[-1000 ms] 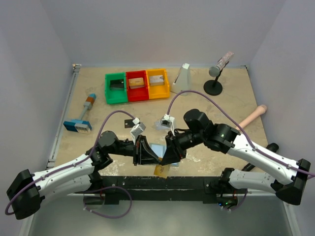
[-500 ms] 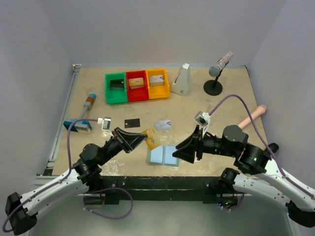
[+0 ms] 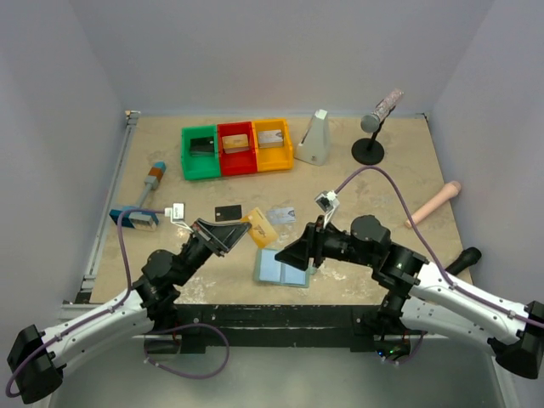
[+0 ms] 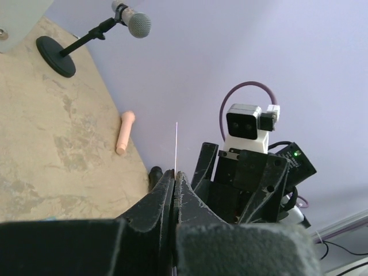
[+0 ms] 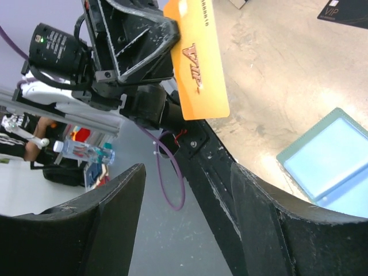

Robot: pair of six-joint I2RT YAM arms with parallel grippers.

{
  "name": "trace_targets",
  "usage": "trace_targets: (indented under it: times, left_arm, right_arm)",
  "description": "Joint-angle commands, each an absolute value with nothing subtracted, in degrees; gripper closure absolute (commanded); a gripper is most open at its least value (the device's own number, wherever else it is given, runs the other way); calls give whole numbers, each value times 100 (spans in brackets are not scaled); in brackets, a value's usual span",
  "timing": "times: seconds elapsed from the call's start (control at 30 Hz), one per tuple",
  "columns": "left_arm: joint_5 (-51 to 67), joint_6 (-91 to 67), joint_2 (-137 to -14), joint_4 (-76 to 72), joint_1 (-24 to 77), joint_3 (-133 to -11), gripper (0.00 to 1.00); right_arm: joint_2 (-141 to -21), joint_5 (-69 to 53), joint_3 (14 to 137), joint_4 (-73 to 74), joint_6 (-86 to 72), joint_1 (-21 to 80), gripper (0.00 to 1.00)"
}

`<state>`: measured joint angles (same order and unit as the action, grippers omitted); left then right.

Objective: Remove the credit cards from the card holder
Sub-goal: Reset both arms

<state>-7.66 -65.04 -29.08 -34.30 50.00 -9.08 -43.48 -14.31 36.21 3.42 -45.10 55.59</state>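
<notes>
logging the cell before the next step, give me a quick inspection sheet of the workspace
surface: beige table, no spills seen
job's things: card holder open flat; black card and silver card lying on table; orange card in left hand
clutter: row of bins, brush, microphone, white wedge, pink handle
hands: left hand shut on orange card; right hand open, empty, near card holder
cables: purple cables loop off both wrists
surroundings: lilac walls, a person and a water bottle seen beyond

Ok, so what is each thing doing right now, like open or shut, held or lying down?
card holder: lying open on the table
orange card: held up off the table
black card: lying flat on the table
silver card: lying flat on the table
left gripper: jaws shut on the orange card
right gripper: jaws open, holding nothing
</notes>
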Motion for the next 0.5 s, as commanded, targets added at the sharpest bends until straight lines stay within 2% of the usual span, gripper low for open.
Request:
trace_targets:
  times: [0.0,0.27,0.47]
  left_arm:
    - [-651,-6592,-2918,-4113,5001,-835,100]
    - [-387,-6565,-3041,-4429,5010,-765,100]
    - [-369,-6565,-2997,-4491,5010,-730,100]
  right_arm:
    - [-4464,-1178,3735,-369,-4825,5590,34]
    - [-4834,-1195,3823,-659,-4939,5590,36]
    - [-4948,-1108,3867,-685,-4974,5590,44]
